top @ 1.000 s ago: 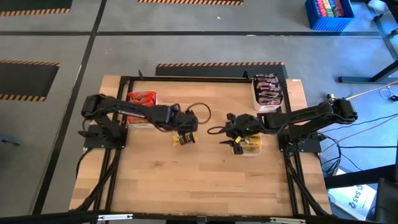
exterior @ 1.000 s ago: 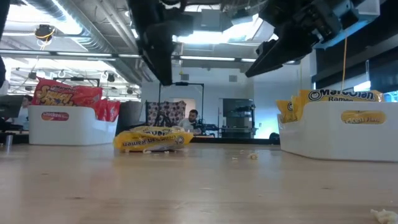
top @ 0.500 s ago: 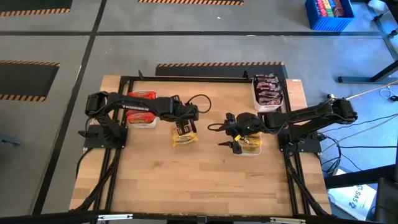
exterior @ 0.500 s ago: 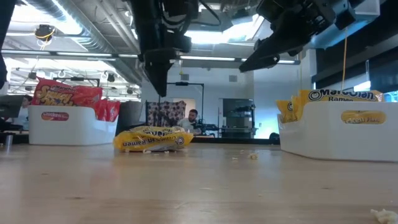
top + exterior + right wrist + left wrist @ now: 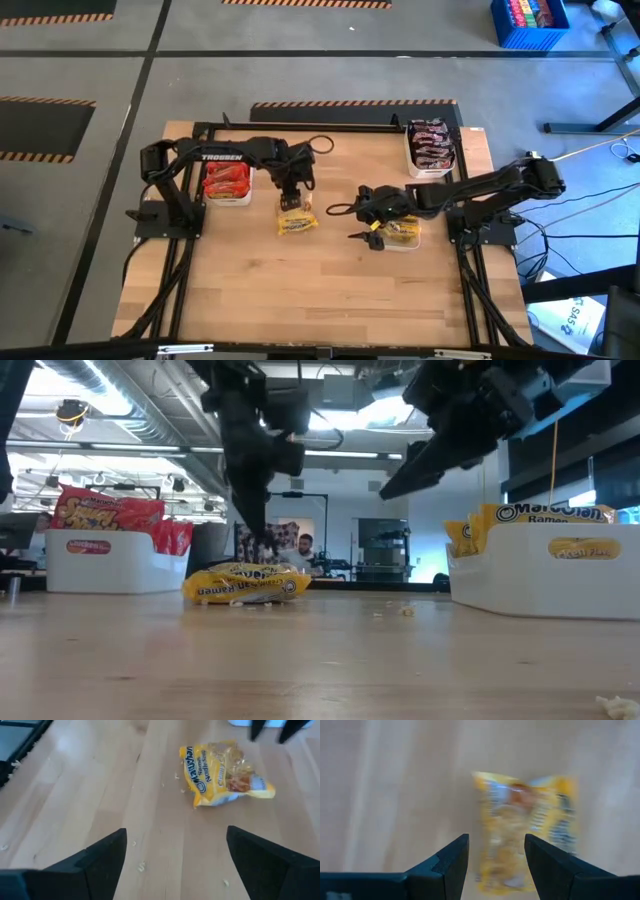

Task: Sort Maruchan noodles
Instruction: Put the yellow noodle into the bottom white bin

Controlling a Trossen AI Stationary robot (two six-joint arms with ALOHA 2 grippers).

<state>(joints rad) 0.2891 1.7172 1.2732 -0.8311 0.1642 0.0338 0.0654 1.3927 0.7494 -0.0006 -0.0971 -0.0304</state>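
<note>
One yellow noodle packet [image 5: 297, 222] [image 5: 245, 583] [image 5: 222, 772] lies flat on the wooden table near its middle. My left gripper [image 5: 292, 197] [image 5: 496, 857] hangs open just above the packet's far end and points steeply down. In the left wrist view the packet [image 5: 525, 830] shows beyond the gap between the fingers, and nothing touches it. My right gripper [image 5: 352, 225] [image 5: 175, 855] stands open to the packet's right, clear of the table, with nothing between its fingers.
A white tray of red packets [image 5: 226, 181] [image 5: 100, 555] sits at the left. A tray of dark packets [image 5: 431, 146] is at the far right, and a tray of yellow packets [image 5: 404, 236] [image 5: 545, 570] is under the right arm. Crumbs dot the near boards [image 5: 330, 290].
My left arm has swung round toward the table's far edge. Its gripper has turned and come down toward the yellow packet. The packet has stayed flat in the same spot.
</note>
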